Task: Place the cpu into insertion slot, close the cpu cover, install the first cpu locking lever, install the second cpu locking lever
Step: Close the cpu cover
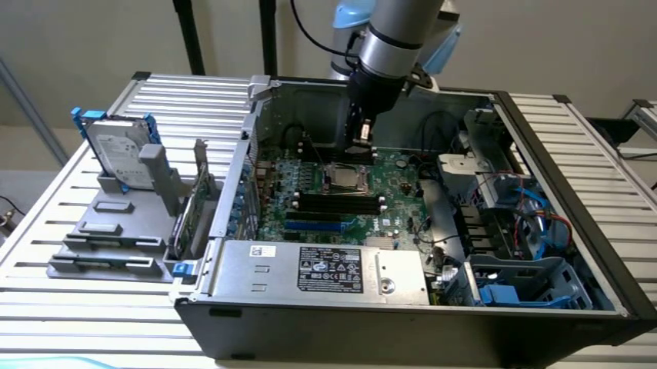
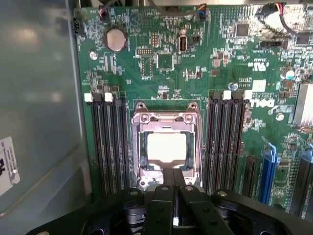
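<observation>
Open black computer case (image 1: 411, 330) lies on its side on the slatted metal desk (image 1: 82, 307), so the green circuit board faces up and the arm can work from above.

The cpu, a small flat pale tan-silver square chip (image 2: 166, 148), sits seated in the insertion slot, a dark square socket with a thin silvery rim (image 2: 143, 164). Long black memory slots (image 2: 110, 142) flank it on both sides.

The cpu cover, a silvery metal frame plate with a central window (image 2: 166, 119), appears to be lying down flat over the socket, with the chip showing through the window. Judging by this, placing the chip is done and the cover looks closed. I cannot tell whether the levers are latched.

The black two-finger tool (image 2: 172, 172) hangs just above the socket's near edge. Its fingers are pressed together with no gap and nothing between them, a posture better suited to pushing than to gripping. In the exterior view the tool (image 1: 361, 144) stands at 12 o'clock of the socket, and the grey power supply box (image 1: 318, 269) lies at 6 o'clock, well apart.
</observation>
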